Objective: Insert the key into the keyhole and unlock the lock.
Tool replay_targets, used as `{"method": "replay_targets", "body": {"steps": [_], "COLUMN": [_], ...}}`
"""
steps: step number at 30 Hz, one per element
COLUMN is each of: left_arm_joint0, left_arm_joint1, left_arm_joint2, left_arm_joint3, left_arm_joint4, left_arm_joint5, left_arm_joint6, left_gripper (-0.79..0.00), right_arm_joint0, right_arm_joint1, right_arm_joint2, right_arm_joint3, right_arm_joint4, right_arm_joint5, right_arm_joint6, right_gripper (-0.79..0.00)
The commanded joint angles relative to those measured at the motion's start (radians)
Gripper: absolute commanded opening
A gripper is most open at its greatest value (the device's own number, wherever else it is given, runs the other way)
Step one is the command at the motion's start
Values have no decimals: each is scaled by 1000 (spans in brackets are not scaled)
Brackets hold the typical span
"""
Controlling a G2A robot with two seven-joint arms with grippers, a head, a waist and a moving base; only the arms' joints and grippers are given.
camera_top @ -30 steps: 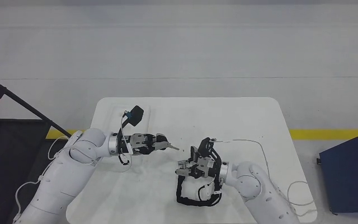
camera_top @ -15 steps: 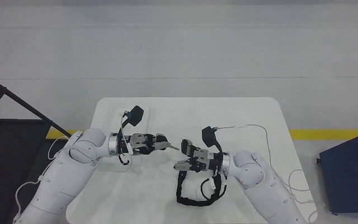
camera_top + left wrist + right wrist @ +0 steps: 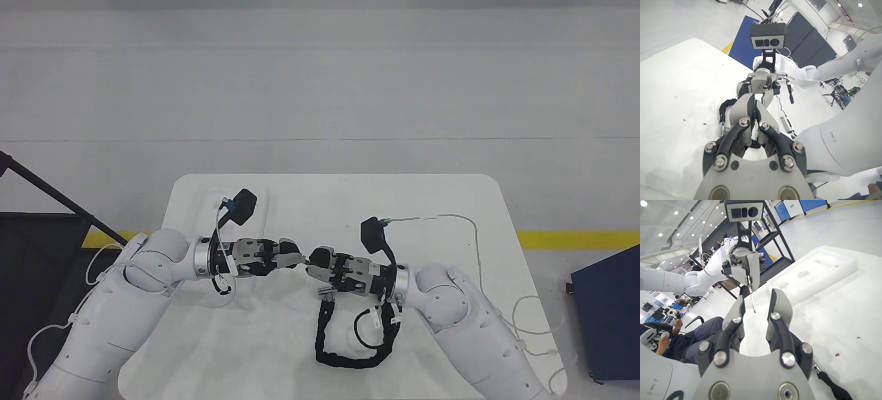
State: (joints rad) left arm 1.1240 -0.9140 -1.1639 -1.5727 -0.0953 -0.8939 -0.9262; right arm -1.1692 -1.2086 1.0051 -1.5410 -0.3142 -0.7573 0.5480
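- A black fabric-sleeved chain lock [image 3: 322, 338] [image 3: 725, 106] [image 3: 831, 383] lies in a loop on the white round-cornered desk [image 3: 420, 200] [image 3: 677, 75] [image 3: 829, 323], on the robot's side of both claws. Nothing grips it.
- The chain lock's shiny silver metal end [image 3: 721, 130] [image 3: 815, 367] rests flat on the desk, at the part of the loop farthest from the robot.
- Just beyond that end, and raised above the chain lock, the right claw [image 3: 318, 262] [image 3: 758, 295] has its fingers [image 3: 780, 302] spread apart with nothing gripped.
- A thin silver metal key [image 3: 752, 296] hangs above the chain lock without touching it. Its blade points into the gap between the right claw's spread fingers.
- The left claw [image 3: 297, 258] [image 3: 754, 102] [image 3: 750, 283] is clamped together on the key's head. It faces the right claw tip to tip, above the chain lock's far end.
- A few small brown crumbs [image 3: 704, 124] [image 3: 837, 355] lie on the desk near the chain lock.
- Well beyond the chain lock lies a white foam tray with rectangular recesses [image 3: 829, 272].
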Motion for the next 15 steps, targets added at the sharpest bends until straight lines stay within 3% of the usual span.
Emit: {"method": "replay_targets", "body": {"steps": [1, 4, 6, 7, 15], "left_arm_joint0": [0, 0, 0, 0, 0], "left_arm_joint1": [0, 0, 0, 0, 0], "left_arm_joint2": [0, 0, 0, 0, 0], "left_arm_joint3": [0, 0, 0, 0, 0], "left_arm_joint4": [0, 0, 0, 0, 0], "left_arm_joint5": [0, 0, 0, 0, 0], "left_arm_joint6": [0, 0, 0, 0, 0], "left_gripper": [-785, -785, -785, -785, -785], "right_arm_joint0": [-2, -10, -13, -15, -23], "right_arm_joint1": [2, 4, 6, 6, 13], "right_arm_joint2": [3, 7, 9, 8, 7], "right_arm_joint3": [-2, -9, -14, -16, -40], "right_arm_joint4": [-7, -16, -21, -23, -31], "right_arm_joint5": [4, 6, 3, 0, -15], "right_arm_joint6": [-1, -8, -10, -9, 3], "right_gripper": [-557, -600, -748, -785, -785]}}
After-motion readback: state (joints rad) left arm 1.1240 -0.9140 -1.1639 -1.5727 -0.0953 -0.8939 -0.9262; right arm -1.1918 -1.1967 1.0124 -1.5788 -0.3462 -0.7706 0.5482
